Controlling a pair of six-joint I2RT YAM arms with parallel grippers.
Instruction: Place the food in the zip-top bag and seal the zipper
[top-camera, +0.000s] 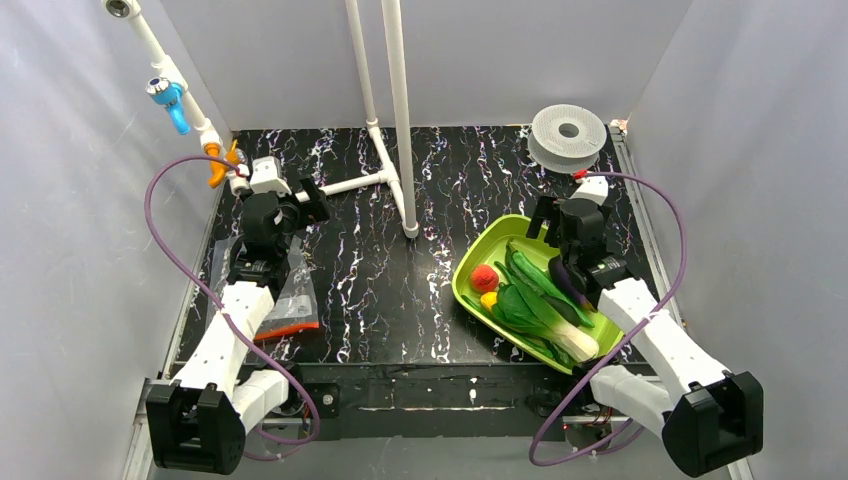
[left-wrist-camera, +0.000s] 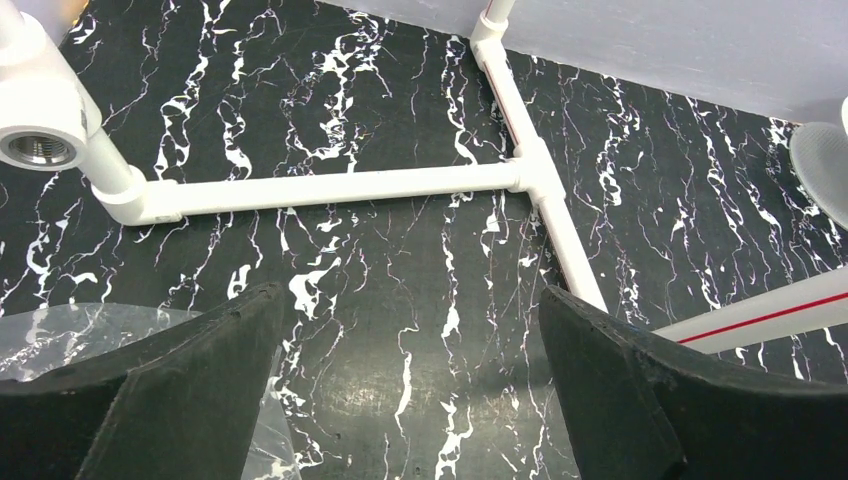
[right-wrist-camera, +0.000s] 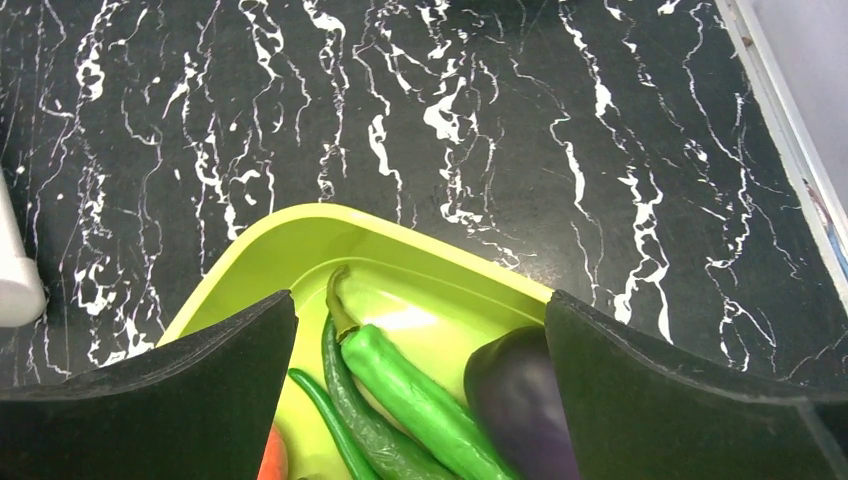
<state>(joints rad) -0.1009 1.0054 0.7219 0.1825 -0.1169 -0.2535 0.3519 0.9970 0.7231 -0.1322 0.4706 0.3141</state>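
1. Table (top-camera: 380, 290): black, white-veined. It carried everything listed below.
2. Tray (top-camera: 478, 247): lime-green oval on the right half, its long axis running from the far middle toward the near right. All the food lay in it, none in the bag.
3. Zip-top bag (top-camera: 298, 288): clear and crinkled, flat on the left half and partly under the left arm, well apart from the tray.
4. Left gripper (left-wrist-camera: 410, 340): jaws spread wide, holding nothing, over bare table just beyond the bag. It was the arm nearer the bag.
5. Right gripper (right-wrist-camera: 420, 340): jaws spread wide, holding nothing, above the tray's far end. It was the arm nearer the food, which lay directly below and toward its base.
6. Green vegetables (top-camera: 540, 315): long pieces lying lengthwise along the tray.
7. Eggplant (right-wrist-camera: 515, 400): dark purple, beside the greens on the tray's right side and parallel to them.
8. Tomato (top-camera: 485, 278): red-orange, by the tray's left rim.
9. Yellow piece (top-camera: 489, 299): just beside the tomato, on its near side.
10. Zipper (top-camera: 290, 329): thin red-orange strip along the bag's near edge.
11. Views: only the overhead camera showed the zipper and the yellow piece. The left wrist camera caught one bare corner of the bag. The right wrist camera showed pepper stems and the eggplant's end framed between its fingers.
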